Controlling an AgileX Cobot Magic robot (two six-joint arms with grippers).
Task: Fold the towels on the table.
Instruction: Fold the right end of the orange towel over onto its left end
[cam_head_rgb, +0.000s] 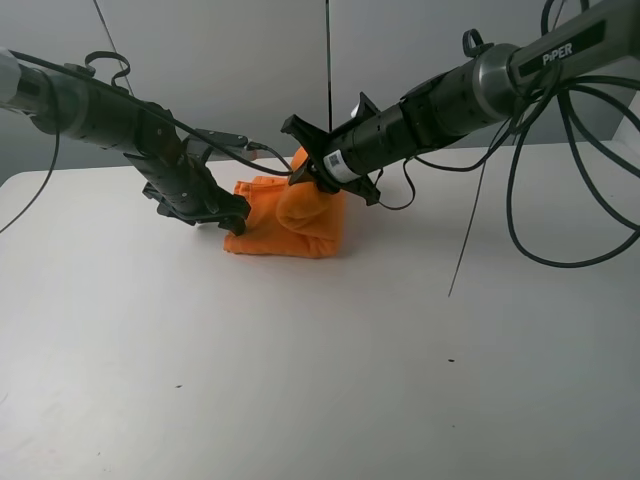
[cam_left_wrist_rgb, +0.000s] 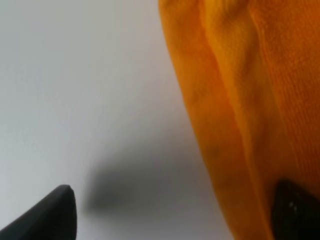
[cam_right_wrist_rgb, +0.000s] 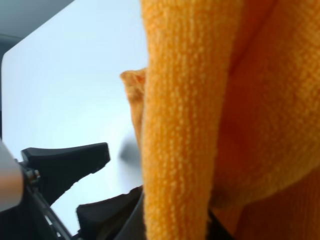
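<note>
The bright orange towel (cam_head_rgb: 285, 218) lies bunched and partly doubled over on the white table (cam_head_rgb: 320, 360), at the back middle. My left gripper (cam_head_rgb: 226, 212) sits low at the towel's left edge. In the left wrist view (cam_left_wrist_rgb: 175, 215) its jaws stand wide apart, with one fingertip (cam_left_wrist_rgb: 296, 210) against the towel (cam_left_wrist_rgb: 250, 100) and the other on bare table. My right gripper (cam_head_rgb: 306, 178) is at the top of the towel, shut on a raised fold. In the right wrist view (cam_right_wrist_rgb: 175, 227) that fold (cam_right_wrist_rgb: 180, 125) hangs in a thick band down between its jaws.
Black cables (cam_head_rgb: 560, 200) loop from the right arm down over the table's back right. A thin cable (cam_head_rgb: 470, 230) hangs to the table right of the towel. A grey wall (cam_head_rgb: 250, 60) stands behind.
</note>
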